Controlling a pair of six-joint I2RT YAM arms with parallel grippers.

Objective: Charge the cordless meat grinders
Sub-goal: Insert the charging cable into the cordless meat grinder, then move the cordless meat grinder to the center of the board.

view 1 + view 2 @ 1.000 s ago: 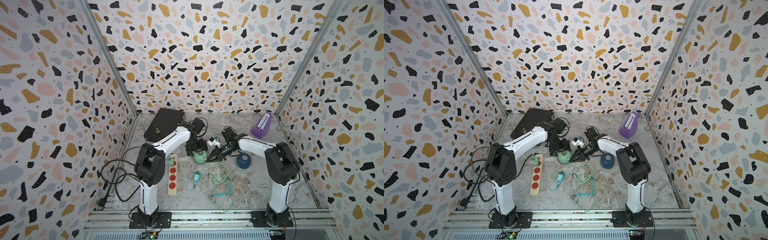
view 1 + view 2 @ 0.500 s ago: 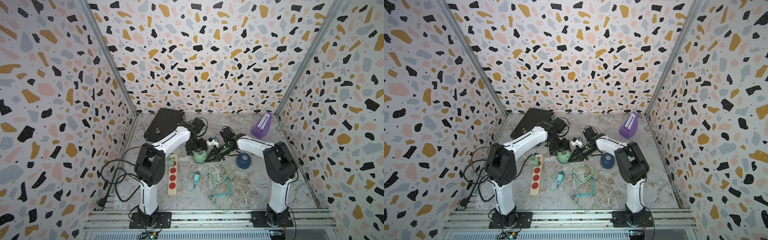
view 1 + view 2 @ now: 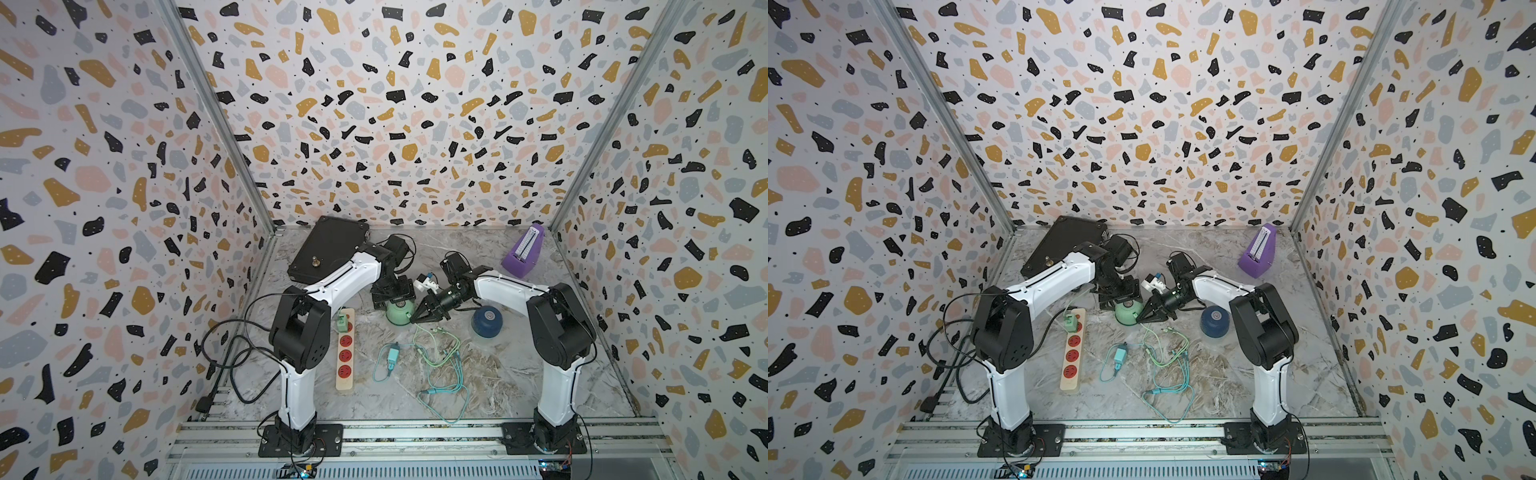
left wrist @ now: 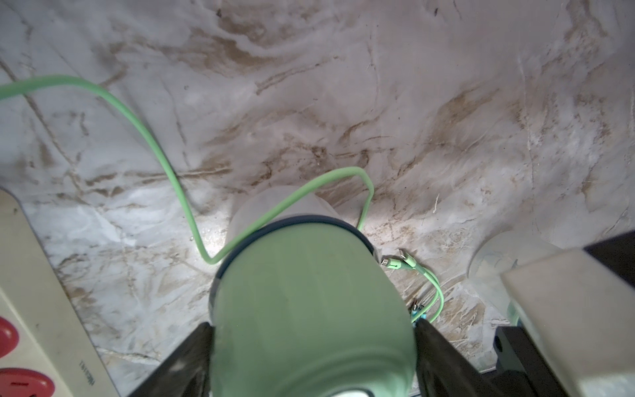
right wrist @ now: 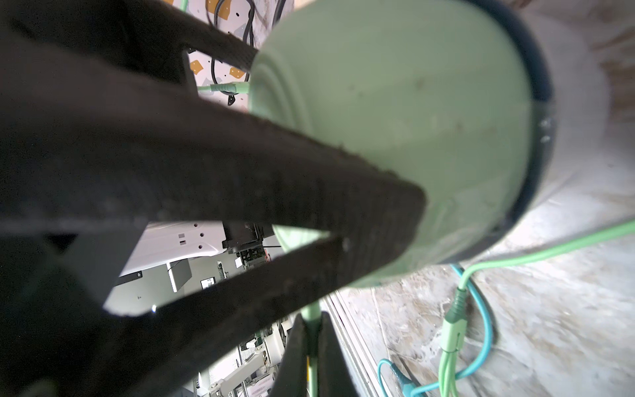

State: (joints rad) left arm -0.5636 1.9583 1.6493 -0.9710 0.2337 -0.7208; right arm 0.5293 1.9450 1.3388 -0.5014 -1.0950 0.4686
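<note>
The mint green grinder (image 3: 400,311) (image 3: 1128,311) stands mid-table, and my left gripper (image 3: 395,297) (image 3: 1121,293) comes down over it. In the left wrist view the left gripper (image 4: 312,328) has both black fingers pressed against the sides of the green dome (image 4: 309,302). My right gripper (image 3: 415,319) (image 3: 1142,319) (image 5: 311,319) is shut on the end of a green cable (image 5: 549,251) (image 3: 432,336), with its tip against the grinder's right side (image 5: 412,120). The navy blue grinder (image 3: 486,322) (image 3: 1214,321) sits untouched to the right.
A power strip (image 3: 345,365) (image 3: 1070,365) with red sockets lies left of centre, a green adapter (image 3: 342,322) plugged into its far end. A teal adapter (image 3: 392,354) and tangled cables (image 3: 440,390) lie in front. A black case (image 3: 328,249) sits back left, a purple metronome (image 3: 524,257) back right.
The right arm has edged slightly left toward the mint green grinder with the cable end. The left arm has stayed still on the grinder.
</note>
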